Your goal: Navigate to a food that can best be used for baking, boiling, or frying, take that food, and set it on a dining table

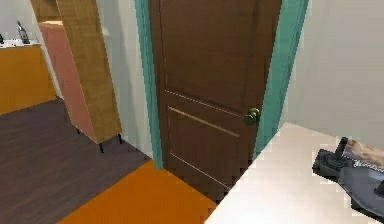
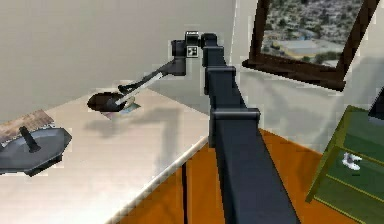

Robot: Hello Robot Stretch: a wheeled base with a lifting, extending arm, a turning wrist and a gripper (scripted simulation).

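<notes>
Arm (image 2: 235, 130) stretches over the white table (image 2: 130, 155). The gripper (image 2: 120, 96) is at a dark oval lump (image 2: 99, 102) near the far edge. Jaw spacing and whether it holds anything: can't tell.

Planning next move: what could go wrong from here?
1. The dark brown oval lump is at the gripper, near the pale tabletop's far edge. I cannot tell whether it is held, so it might roll off.
2. Turning the base could sweep the long dark arm into the dark round pan-like object.
3. The brown panelled door is close ahead.
</notes>
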